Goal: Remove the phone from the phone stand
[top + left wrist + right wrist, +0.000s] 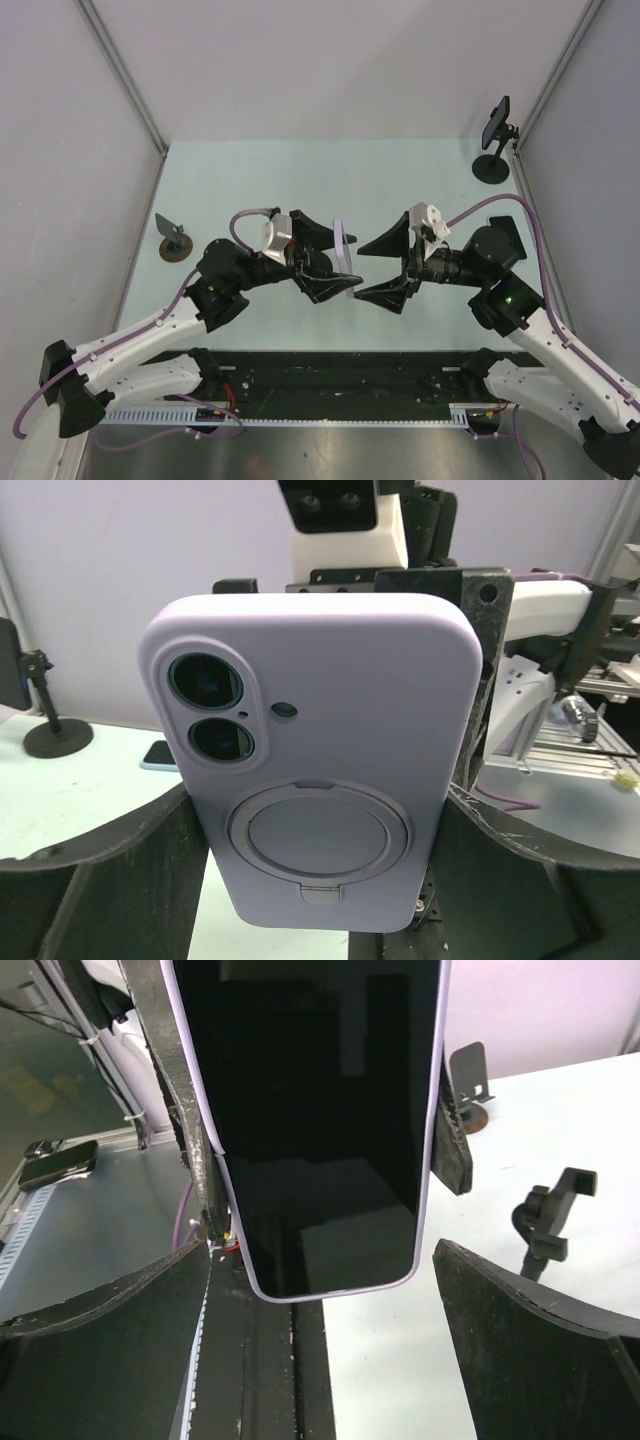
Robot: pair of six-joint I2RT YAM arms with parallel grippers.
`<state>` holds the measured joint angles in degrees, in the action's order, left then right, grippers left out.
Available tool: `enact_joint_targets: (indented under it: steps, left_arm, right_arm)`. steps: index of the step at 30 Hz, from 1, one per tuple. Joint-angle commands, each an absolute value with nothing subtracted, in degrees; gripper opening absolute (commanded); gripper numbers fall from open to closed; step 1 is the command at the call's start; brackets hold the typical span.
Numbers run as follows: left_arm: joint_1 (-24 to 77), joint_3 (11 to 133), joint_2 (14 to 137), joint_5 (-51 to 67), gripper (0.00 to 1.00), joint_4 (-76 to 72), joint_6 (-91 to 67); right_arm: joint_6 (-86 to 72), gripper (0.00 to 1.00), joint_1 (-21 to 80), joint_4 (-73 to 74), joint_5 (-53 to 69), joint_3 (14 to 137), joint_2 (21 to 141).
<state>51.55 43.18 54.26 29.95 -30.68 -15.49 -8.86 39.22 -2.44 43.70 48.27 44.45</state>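
**Pale green desk, lilac phone held between the arms**

Grey walls enclose a pale green desk (pixel 260 180). Near its middle, the left tool (pixel 345 262) clamps a smartphone in a lilac case with a ring mount on its back (pixel 310 750), its jaws spread to the phone's width and pressed on both long edges. The dark screen faces the right tool (pixel 358 271), which gapes wide just beside the phone at 3 o'clock, gripping nothing. A black phone stand on a round base (pixel 494 150) sits well apart at 1 o'clock.
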Motion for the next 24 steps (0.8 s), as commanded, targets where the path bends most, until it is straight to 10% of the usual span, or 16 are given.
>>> enact_joint_targets:
  steps: [1, 24]
  left_arm:
    - [51.2, 44.8, 54.5, 33.5, 0.00, -40.2, -19.0]
    - [51.5, 43.7, 55.5, 32.3, 0.00, -42.7, -20.0]
  right_arm:
    - [-7.6, 1.00, 41.0, -6.1, 45.8, 49.5, 45.4]
    - [-5.5, 1.00, 46.5, -8.6, 39.5, 49.5, 47.5]
